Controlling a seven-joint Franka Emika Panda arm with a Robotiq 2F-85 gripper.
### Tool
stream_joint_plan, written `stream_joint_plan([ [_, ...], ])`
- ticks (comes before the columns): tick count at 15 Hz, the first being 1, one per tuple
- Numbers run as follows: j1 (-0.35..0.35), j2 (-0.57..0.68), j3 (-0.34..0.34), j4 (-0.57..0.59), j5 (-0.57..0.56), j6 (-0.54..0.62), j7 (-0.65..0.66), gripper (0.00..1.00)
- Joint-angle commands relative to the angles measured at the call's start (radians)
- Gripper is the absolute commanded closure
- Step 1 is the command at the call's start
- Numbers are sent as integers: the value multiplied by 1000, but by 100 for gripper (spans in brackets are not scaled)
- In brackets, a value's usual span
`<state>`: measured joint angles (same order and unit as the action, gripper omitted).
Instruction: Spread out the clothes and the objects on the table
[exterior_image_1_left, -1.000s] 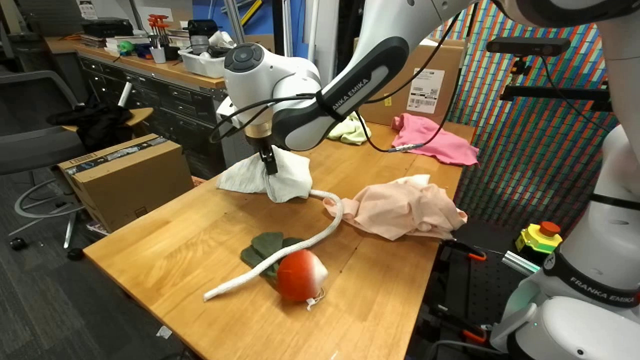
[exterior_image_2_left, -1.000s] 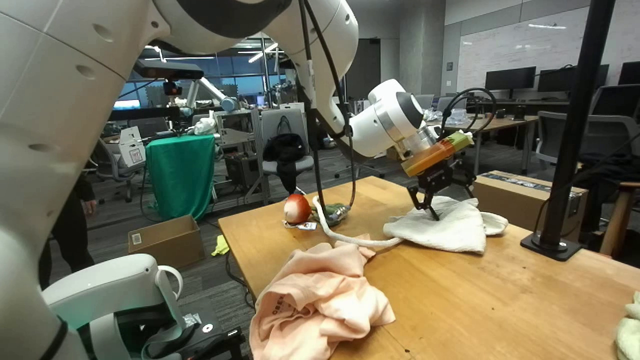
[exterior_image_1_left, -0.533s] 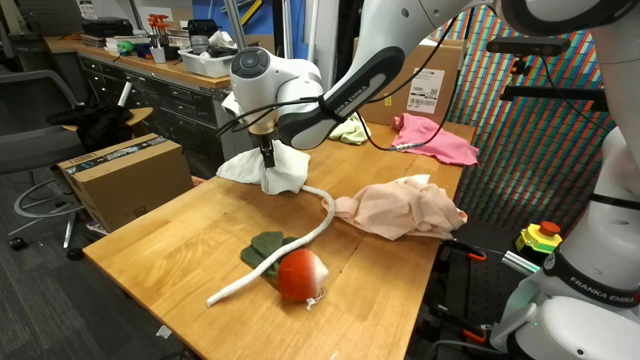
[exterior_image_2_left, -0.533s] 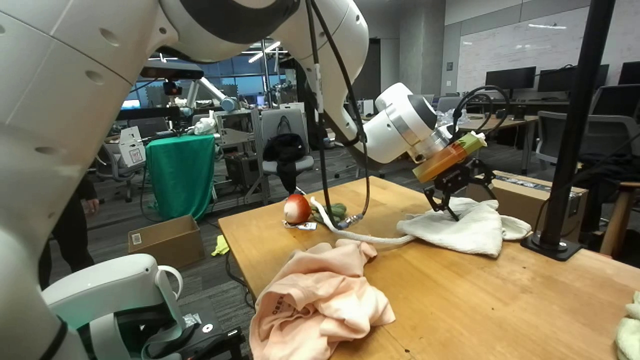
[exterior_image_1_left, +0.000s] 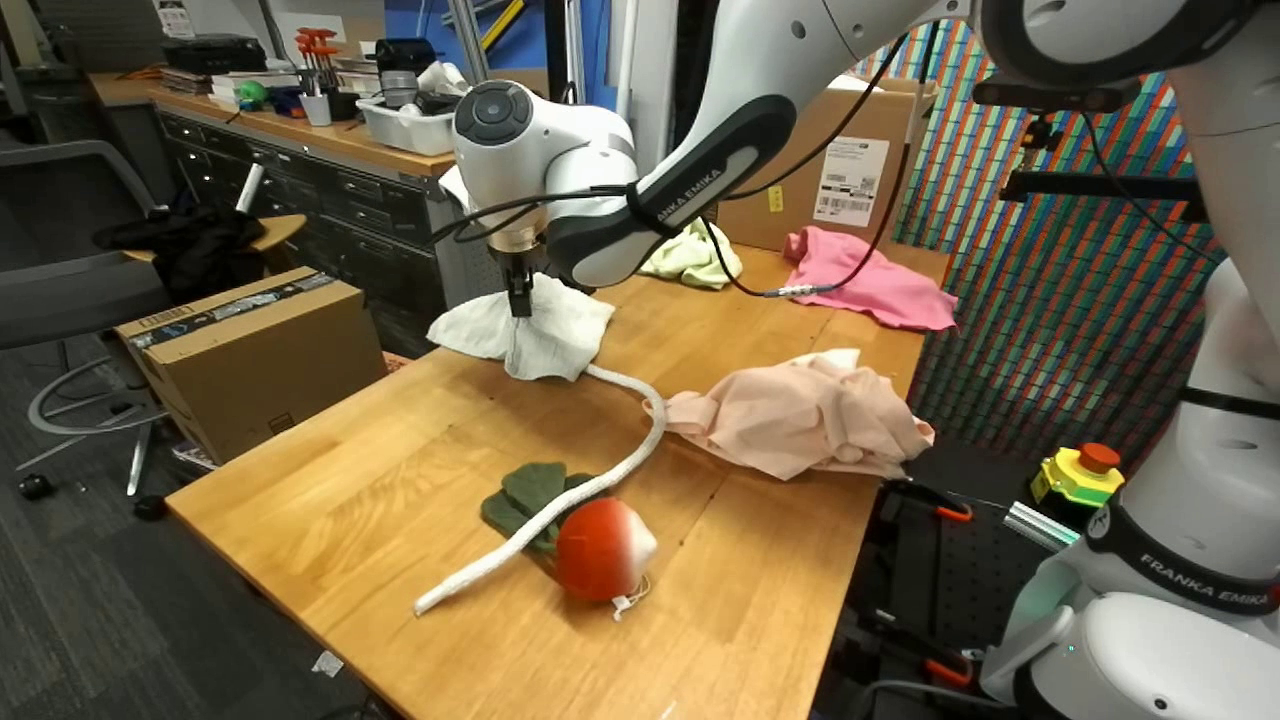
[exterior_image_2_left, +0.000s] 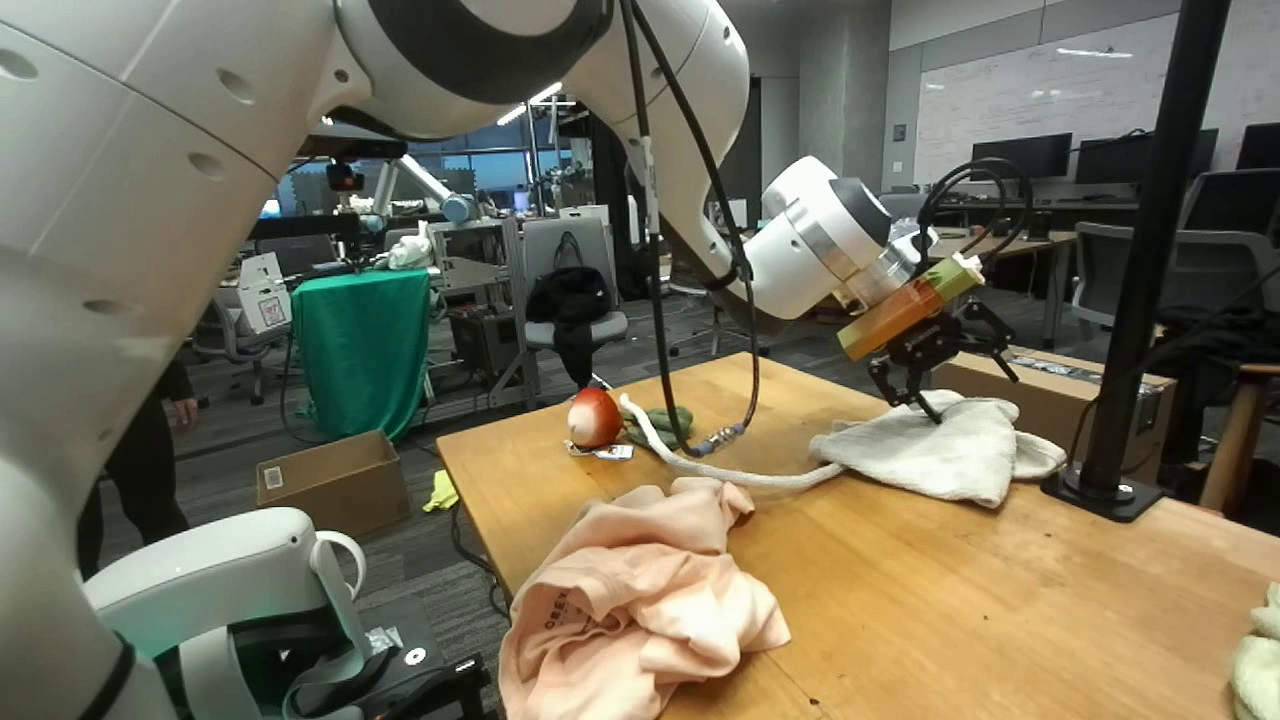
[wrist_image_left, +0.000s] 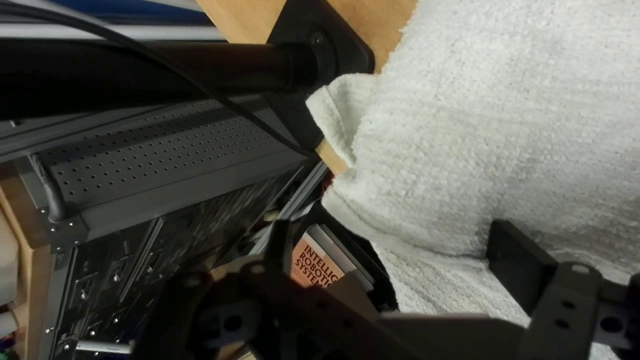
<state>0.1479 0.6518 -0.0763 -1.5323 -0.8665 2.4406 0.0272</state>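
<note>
Right of centre in an exterior view, the gripper (exterior_image_2_left: 976, 399) gaped wide, empty, and the white cloth (exterior_image_2_left: 925, 458) lay under its frame-left finger (exterior_image_2_left: 928, 405)!

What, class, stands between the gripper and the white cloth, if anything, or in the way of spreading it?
Nothing visible stands between the open gripper and the white cloth, but the post on the table, close beside the cloth, may hinder spreading on that side.
</note>
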Motion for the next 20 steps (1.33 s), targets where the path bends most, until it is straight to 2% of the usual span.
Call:
stream_joint_plan([
  [1, 1, -8, 15, 11, 22, -24, 4, 0],
  [6, -11, -96, 89, -75, 179, -108, -91, 0],
  [10, 40, -154, 98, -78, 273, -300, -26, 0],
  [13, 77, -152, 92, -47, 312, -436, 66, 0],
  [15, 88, -144, 90, -41, 347, -477, 145, 0],
  [20, 101, -107, 62, -50, 382, -435, 416, 0],
])
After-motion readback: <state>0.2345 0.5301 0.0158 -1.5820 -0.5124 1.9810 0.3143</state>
